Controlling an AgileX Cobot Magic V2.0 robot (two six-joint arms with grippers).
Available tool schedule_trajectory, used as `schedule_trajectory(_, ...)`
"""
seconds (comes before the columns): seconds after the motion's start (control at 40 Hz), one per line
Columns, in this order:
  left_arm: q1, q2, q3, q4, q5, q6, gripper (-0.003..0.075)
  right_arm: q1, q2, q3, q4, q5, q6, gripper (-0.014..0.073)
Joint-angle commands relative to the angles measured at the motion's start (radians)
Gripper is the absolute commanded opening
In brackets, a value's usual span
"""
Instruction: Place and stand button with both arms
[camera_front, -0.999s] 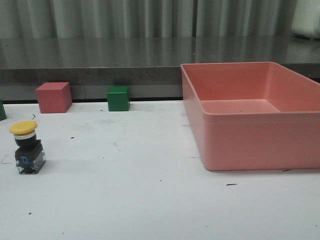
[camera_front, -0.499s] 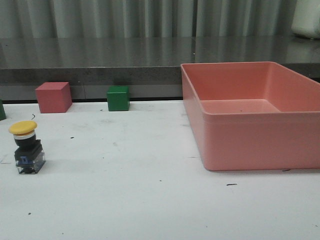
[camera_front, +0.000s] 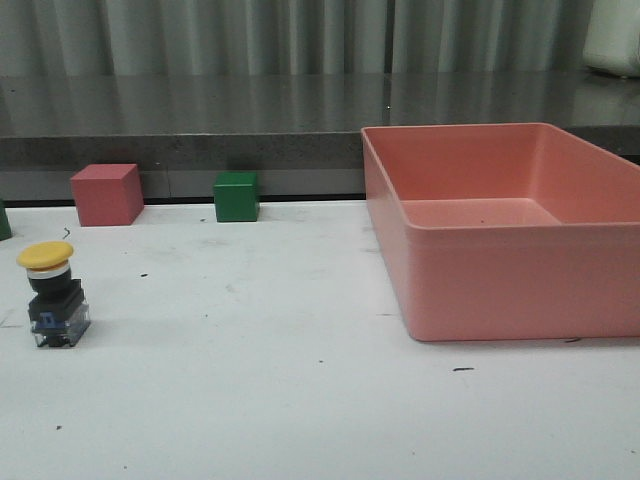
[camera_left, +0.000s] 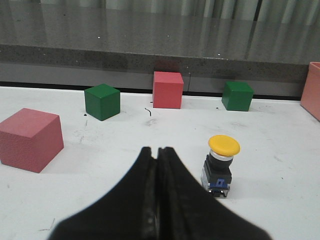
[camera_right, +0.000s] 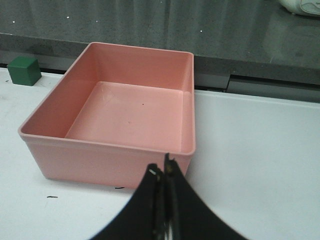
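Upright button (camera_front: 53, 294), left fingers (camera_left: 150, 165) and right fingers (camera_right: 161, 175) clenched empty, arms hidden.

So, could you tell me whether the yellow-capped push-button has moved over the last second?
No. The yellow-capped push-button stands upright in the same spot, in front of the red cube.

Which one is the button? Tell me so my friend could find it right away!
Start at the big pink bin on the white table, then look far across to the table's left side. The button stands there upright, alone, nearer than the red cube and green cube. It alone has a round yellow cap over a black neck and clear-and-blue base.
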Motion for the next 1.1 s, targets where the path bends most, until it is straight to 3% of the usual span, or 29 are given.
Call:
schedule_trajectory(0.0,0.002,-0.022,0.015,-0.003,-0.087,-0.001,-0.0020,-0.005,0.010,-0.025,-0.007,-0.084,-0.007,-0.0069)
schedule_trajectory(0.549,0.002,-0.022,0.015,-0.003,-0.087,-0.001,-0.0020,-0.005,0.010,-0.016,-0.007,-0.102,-0.007,-0.0069)
schedule_trajectory(0.924,0.002,-0.022,0.015,-0.003,-0.087,-0.001,-0.0020,-0.005,0.010,0.282,-0.005,-0.465,-0.007,-0.0069)
schedule_trajectory(1.074,0.002,-0.022,0.015,-0.003,-0.087,-0.001,-0.0020,-0.005,0.010,0.397,0.020,-0.549,-0.007,-0.0069)
